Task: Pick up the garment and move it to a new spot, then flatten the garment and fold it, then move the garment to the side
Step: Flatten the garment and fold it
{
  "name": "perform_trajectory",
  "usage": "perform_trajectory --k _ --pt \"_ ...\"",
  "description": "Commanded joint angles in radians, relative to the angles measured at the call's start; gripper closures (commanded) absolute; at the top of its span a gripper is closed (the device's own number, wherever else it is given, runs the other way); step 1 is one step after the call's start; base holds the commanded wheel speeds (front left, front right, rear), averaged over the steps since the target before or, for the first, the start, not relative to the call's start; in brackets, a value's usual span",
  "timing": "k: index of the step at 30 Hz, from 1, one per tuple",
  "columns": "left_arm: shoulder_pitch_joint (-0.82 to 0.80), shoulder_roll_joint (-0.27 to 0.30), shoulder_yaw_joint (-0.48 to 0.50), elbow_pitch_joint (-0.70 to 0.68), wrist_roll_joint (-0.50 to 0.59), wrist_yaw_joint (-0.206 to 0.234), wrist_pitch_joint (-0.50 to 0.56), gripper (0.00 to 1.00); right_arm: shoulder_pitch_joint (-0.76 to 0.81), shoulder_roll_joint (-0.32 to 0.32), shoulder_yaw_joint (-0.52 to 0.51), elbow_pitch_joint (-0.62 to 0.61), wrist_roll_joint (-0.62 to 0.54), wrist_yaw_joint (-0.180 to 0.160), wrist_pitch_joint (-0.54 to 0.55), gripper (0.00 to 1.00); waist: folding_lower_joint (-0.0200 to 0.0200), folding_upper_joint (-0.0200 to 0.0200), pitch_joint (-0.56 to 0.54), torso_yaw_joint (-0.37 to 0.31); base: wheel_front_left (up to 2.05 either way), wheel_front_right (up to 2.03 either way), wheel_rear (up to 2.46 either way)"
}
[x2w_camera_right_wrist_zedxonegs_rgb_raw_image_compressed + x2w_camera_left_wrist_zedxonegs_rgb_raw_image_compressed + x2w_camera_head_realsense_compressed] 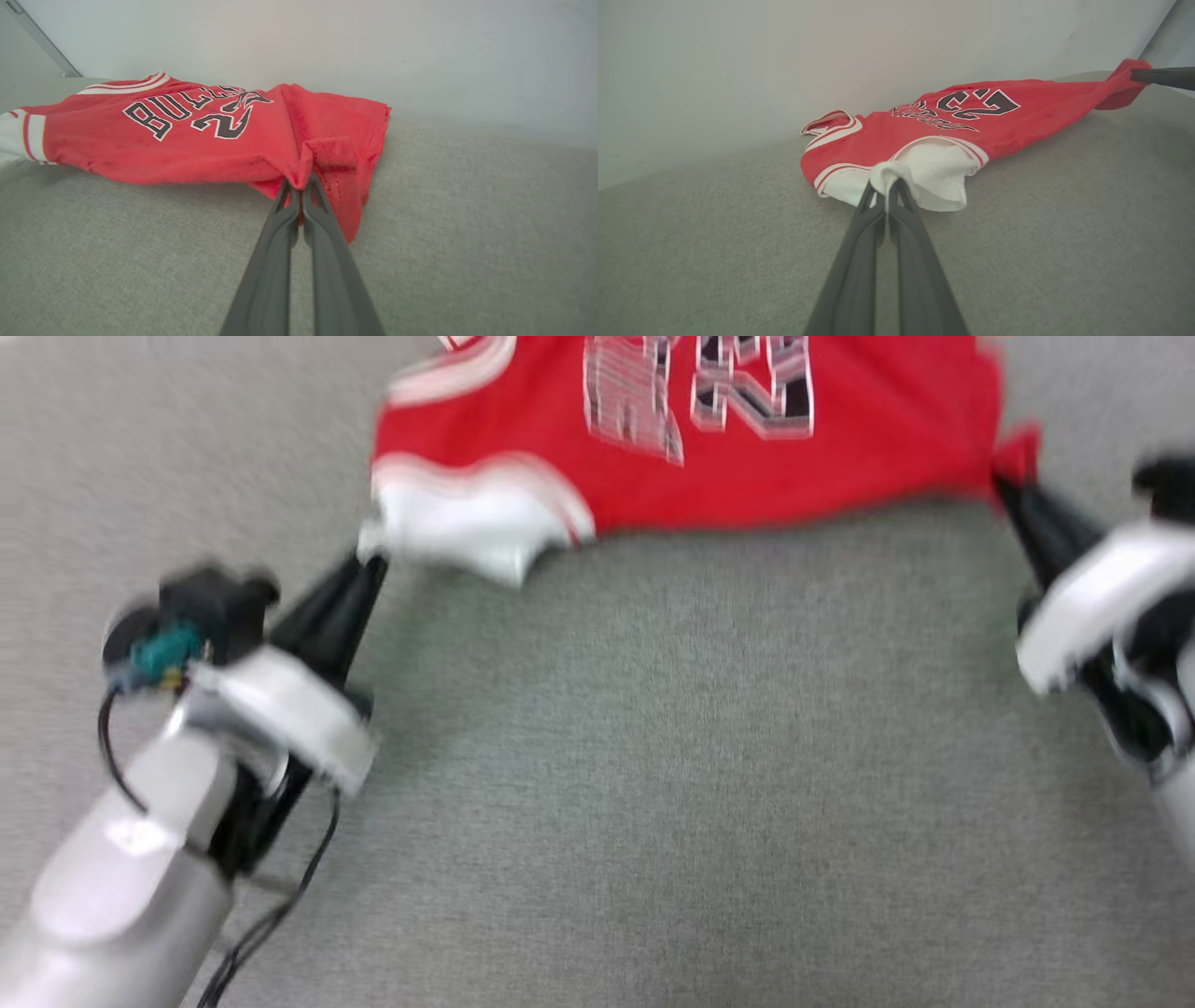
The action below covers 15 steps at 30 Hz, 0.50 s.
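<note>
The head view is all blurred, so the letters on the garment (794, 457) are smeared and unreadable, and its upper part is cut off by the top edge. The right gripper (1006, 490) is cut by the right edge there, and in the left wrist view just a dark finger (1164, 77) of it comes in from the right. In the right wrist view the left edge cuts the white sleeve (9, 135).

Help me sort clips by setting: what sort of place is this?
Probably a bare indoor test area, perhaps a lab: a grey carpet-like surface, a plain pale wall right behind it, and a red garment on it.
</note>
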State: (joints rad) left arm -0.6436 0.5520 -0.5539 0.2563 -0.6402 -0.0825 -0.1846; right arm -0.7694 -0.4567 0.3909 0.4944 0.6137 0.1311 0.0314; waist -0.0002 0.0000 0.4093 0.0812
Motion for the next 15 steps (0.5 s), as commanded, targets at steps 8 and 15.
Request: perform_trajectory --k 8,15 --pt "0.297 0.124 -0.040 -0.126 -0.084 0.006 0.106 1.00 0.247 -0.096 0.057 -0.080 0.140 -0.001 0.048 1.00 0.0002 0.0000 -0.187 0.018 0.00 0.00 0.00" --pt "0.501 0.204 -0.078 -0.281 -0.149 0.041 0.192 1.00 0.415 -0.163 0.072 -0.154 0.211 -0.001 0.111 1.00 0.0002 0.0000 -0.273 0.017 0.00 0.00 0.00"
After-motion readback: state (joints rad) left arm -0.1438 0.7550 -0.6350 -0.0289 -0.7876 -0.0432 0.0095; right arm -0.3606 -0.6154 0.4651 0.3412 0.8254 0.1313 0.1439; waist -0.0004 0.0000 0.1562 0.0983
